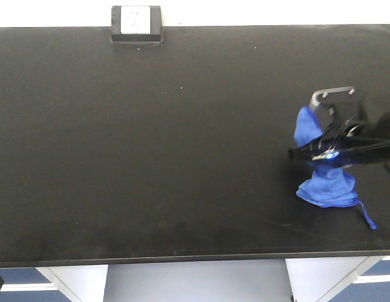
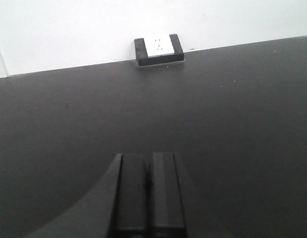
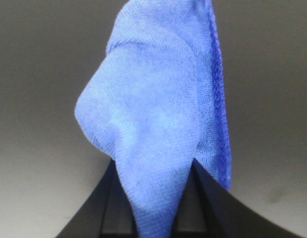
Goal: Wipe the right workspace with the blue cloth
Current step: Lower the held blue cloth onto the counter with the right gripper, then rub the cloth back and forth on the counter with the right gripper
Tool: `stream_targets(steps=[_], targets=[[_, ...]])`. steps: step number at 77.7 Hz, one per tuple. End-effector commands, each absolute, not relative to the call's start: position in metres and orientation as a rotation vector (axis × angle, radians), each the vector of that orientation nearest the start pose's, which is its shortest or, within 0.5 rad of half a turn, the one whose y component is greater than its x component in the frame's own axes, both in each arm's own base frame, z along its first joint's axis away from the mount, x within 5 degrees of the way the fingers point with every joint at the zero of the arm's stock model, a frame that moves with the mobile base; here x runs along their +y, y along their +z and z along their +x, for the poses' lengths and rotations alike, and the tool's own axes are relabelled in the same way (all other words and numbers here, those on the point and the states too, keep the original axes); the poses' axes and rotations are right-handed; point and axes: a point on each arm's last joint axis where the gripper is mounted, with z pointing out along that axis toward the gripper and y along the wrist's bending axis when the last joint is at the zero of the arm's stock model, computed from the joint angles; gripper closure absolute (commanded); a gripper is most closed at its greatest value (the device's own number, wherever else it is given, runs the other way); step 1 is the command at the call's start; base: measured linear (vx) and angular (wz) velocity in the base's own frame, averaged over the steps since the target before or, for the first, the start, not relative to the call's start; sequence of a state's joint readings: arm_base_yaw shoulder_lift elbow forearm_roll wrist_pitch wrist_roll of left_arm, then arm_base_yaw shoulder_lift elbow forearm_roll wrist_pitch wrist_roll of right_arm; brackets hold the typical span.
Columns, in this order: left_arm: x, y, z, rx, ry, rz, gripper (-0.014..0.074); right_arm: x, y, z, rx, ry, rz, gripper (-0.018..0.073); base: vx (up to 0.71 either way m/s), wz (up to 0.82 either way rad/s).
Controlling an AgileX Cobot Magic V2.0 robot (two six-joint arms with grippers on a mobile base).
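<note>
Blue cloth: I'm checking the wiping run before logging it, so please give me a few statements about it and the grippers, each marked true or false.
1. The right gripper is shut on the blue cloth. True.
2. The blue cloth is at the left end of the black table. False: in the front view it is near the table's right edge.
3. The left gripper holds a second cloth. False: its fingers are closed together with nothing between them.
4. A white-faced outlet box sits at the table's far edge. True.
</note>
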State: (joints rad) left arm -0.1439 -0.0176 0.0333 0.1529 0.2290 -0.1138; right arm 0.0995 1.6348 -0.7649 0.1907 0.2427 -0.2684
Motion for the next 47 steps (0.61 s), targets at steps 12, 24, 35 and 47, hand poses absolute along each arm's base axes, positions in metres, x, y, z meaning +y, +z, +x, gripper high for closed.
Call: stream_targets(steps=[12,24,35,47], targets=[[-0.006,0.198,0.055,1.614,-0.072,0.133,0.0603,0.033,0.154,0.31,2.55,0.047,-0.244,0.0561,0.0,0.0],[-0.006,0.198,0.055,1.614,-0.072,0.133,0.0603,0.033,0.144,0.31,2.584,0.051,-0.238,0.0561,0.0,0.0],[-0.006,0.198,0.055,1.614,-0.072,0.133,0.0603,0.038,0.138,0.309,2.622,0.097,-0.181,0.0561,0.0,0.0],[-0.006,0.198,0.055,1.614,-0.072,0.133,0.0603,0.073,0.135,0.301,2.628,0.136,-0.383,0.0561,0.0,0.0]])
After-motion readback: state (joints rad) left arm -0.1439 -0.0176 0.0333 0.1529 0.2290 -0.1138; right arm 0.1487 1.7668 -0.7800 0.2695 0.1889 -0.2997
